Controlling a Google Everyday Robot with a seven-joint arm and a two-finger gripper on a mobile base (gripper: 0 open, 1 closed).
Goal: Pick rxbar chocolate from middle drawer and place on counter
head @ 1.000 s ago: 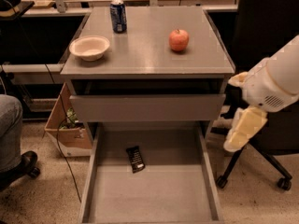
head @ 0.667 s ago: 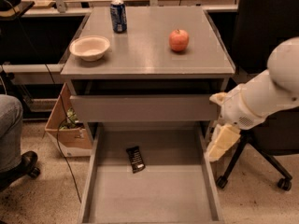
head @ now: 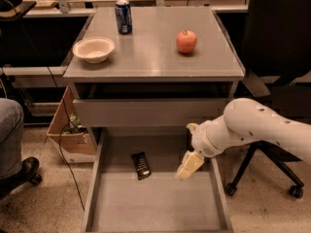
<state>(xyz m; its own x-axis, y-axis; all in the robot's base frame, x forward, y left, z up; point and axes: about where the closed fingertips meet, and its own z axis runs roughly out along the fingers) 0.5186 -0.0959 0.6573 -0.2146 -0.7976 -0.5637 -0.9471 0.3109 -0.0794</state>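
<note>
The rxbar chocolate [head: 141, 165], a black wrapper, lies flat on the floor of the open middle drawer [head: 155, 205], near its back and left of centre. My gripper [head: 188, 166] hangs over the drawer's right half, to the right of the bar and apart from it, on the white arm [head: 252, 130] that comes in from the right. The counter [head: 155, 45] is the grey top of the cabinet above.
On the counter stand a blue soda can [head: 123, 17], a white bowl [head: 94, 49] and a red apple [head: 186, 41]. A shorter drawer front [head: 146, 111] juts out above the open drawer. A cardboard box [head: 70, 130] is at the left, and a black chair [head: 272, 57] at the right.
My arm has swung left and down from beside the cabinet's right side, so the gripper now hangs over the open drawer, closer to the bar.
</note>
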